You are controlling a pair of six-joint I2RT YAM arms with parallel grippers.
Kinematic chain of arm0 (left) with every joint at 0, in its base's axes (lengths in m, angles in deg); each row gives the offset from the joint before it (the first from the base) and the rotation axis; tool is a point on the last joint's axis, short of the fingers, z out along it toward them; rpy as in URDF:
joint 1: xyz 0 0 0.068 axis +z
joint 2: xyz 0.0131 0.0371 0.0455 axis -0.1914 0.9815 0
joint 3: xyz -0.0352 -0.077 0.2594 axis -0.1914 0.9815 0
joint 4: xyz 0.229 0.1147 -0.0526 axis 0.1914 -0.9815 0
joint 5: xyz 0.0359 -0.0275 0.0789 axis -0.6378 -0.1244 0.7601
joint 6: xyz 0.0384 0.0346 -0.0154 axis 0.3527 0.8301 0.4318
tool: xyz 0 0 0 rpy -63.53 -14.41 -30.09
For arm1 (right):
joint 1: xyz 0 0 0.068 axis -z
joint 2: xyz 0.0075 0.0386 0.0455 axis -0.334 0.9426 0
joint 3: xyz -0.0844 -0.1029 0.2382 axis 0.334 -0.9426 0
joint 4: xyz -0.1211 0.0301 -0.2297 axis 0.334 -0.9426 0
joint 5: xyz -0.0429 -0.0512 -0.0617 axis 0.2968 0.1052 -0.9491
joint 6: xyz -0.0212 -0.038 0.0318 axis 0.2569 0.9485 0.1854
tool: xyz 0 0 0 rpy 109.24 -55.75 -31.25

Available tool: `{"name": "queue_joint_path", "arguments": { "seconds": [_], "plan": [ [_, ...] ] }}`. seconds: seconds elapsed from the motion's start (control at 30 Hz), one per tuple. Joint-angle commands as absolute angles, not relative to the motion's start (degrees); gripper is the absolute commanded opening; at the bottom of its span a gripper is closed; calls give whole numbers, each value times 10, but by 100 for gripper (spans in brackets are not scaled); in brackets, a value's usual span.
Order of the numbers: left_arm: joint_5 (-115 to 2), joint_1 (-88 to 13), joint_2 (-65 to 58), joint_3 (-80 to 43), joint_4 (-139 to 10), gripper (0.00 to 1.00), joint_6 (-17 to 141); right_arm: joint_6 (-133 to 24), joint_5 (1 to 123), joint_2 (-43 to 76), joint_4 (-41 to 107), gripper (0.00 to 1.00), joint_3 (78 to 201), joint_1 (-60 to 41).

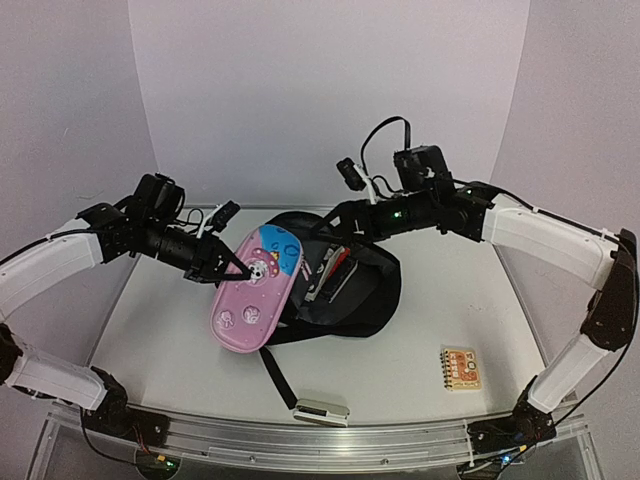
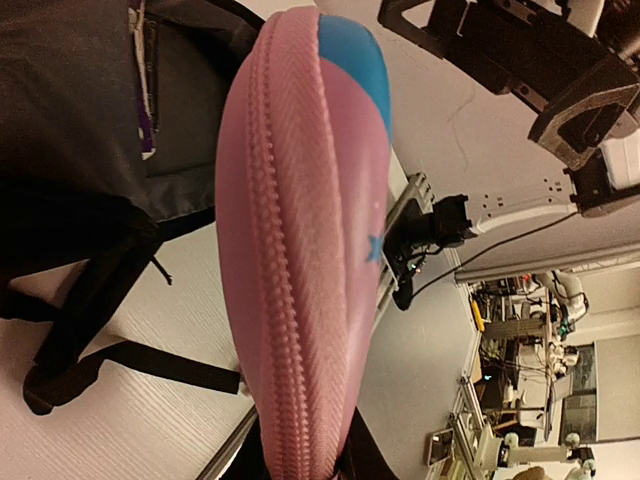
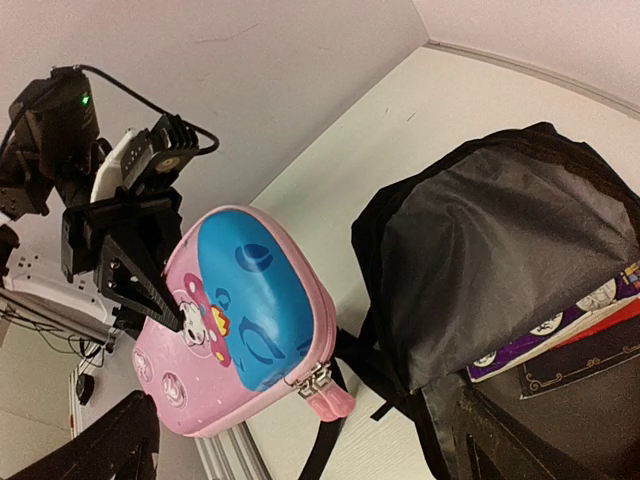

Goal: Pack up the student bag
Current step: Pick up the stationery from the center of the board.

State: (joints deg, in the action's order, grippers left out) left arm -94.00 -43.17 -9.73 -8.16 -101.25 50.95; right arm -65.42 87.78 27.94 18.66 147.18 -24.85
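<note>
On the white tabletop, the large soft black fabric backpack lies near the middle, its mouth agape and books showing inside. A pink-and-blue zipped oval case hangs just beside it, clamped in the left hand. The right hand sits at the bag's opening, fingers spread wide.

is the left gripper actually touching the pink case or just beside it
Touching. The right wrist view shows the left gripper closed on the pink case, a black finger pressed across its front with no gap.
</note>
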Motion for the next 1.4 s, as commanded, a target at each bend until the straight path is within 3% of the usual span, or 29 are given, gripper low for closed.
{"name": "queue_joint_path", "arguments": {
  "seconds": [0.0,0.2,0.27,0.57,0.67,0.77,0.87,0.97,1.17,1.37],
  "plan": [
    [-1031,-498,-43,-161,-1001,2,546,-563,965,269,39,98,1511,-252],
    [-1062,-562,16,-213,-1010,2,559,-548,1039,270,19,98,1497,-251],
    [-1068,-573,32,-226,-1014,2,565,-546,1070,272,19,92,1493,-251],
    [-1045,-577,33,-231,-979,2,562,-532,1176,272,23,50,1466,-252],
    [-1031,-576,35,-231,-969,6,557,-533,1175,266,24,24,1458,-251],
    [-952,-576,37,-236,-976,36,548,-563,1072,252,30,0,1464,-251],
    [-811,-561,27,-229,-978,66,522,-613,943,231,43,0,1469,-238],
    [-751,-512,7,-195,-936,79,466,-665,858,202,56,0,1465,-202],
    [-619,-435,-10,-156,-917,90,366,-736,697,131,77,0,1429,-141],
    [-638,-404,41,-128,-879,93,304,-799,581,81,100,0,1372,-136]
  ]
}}
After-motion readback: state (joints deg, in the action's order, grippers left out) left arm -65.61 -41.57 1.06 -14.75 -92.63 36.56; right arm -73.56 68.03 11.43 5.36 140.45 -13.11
